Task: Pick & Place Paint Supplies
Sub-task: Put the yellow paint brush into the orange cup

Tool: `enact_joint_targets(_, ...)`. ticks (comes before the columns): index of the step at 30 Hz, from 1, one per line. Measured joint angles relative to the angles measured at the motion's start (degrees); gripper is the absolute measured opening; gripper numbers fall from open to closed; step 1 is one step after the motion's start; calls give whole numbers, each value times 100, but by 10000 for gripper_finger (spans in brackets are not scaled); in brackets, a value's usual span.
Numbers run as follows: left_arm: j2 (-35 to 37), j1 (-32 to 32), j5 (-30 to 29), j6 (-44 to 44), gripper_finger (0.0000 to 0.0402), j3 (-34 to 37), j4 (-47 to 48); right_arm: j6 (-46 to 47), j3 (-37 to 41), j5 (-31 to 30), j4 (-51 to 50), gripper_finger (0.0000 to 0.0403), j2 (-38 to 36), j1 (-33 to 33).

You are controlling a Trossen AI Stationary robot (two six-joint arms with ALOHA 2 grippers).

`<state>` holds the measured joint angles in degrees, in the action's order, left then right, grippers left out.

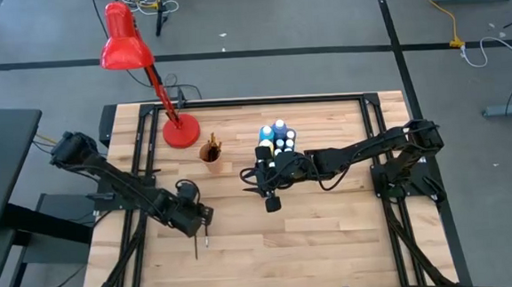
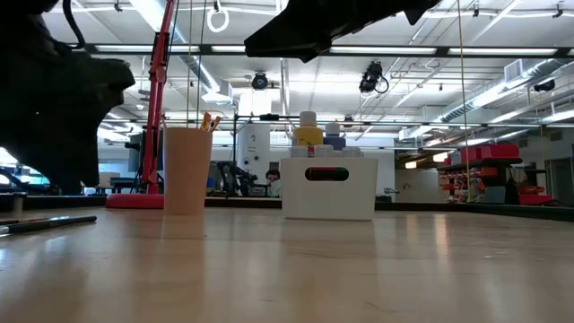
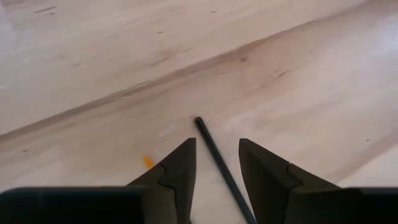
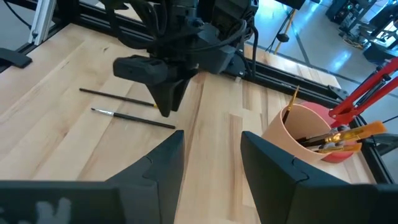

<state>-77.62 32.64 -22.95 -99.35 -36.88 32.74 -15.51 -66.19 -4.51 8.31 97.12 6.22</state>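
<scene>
Left gripper (image 3: 214, 171): hanging low over the table in the lower left of the overhead shot, fingers parted with a gap between them. A thin dark brush (image 3: 221, 168) is lying on the wood right in that gap. Can't tell if the pads are touching it yet, so I'm not calling it a grip.

Right gripper (image 1: 272, 199): reaching into the middle of the overhead shot, just below the white bin. Fingers are standing apart and there's nothing between them but bare table.

Brushes on the table: the right wrist camera is showing two thin dark brushes lying nearly parallel on the planks, one (image 4: 115, 94) a bit farther off and one (image 4: 134, 117) closer, both under the left arm's gripper (image 4: 166, 102). From overhead only a short bit (image 1: 198, 245) is showing past the left gripper.

Cup (image 1: 211, 152): tan cup sitting upright, just right of the red lamp base, with a few brush handles sticking up out of it. In the table-level view it's standing left of the bin.

Bin (image 2: 328, 187): white, with a slot handle, sitting upright center-right at table level.

Paint bottles (image 1: 278, 137): white-capped, bunched in the bin, mostly blue from above. A yellow one (image 2: 308, 132) is poking over the rim.

Lamp (image 1: 127, 43): red, its base on the table's upper left, head leaning out past the table edge.
</scene>
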Motion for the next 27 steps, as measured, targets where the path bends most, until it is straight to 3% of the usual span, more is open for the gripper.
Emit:
enact_joint_targets(10,-133,0,299,-569,135,-6,787,0,0,2,3,162,0,0)
enact_joint_targets(20,-852,-17,713,-495,133,-41,399,4,-5,7,31,162,0,0)
enact_joint_targets(27,-936,27,807,-510,96,-113,546,2,-7,13,46,162,0,0)
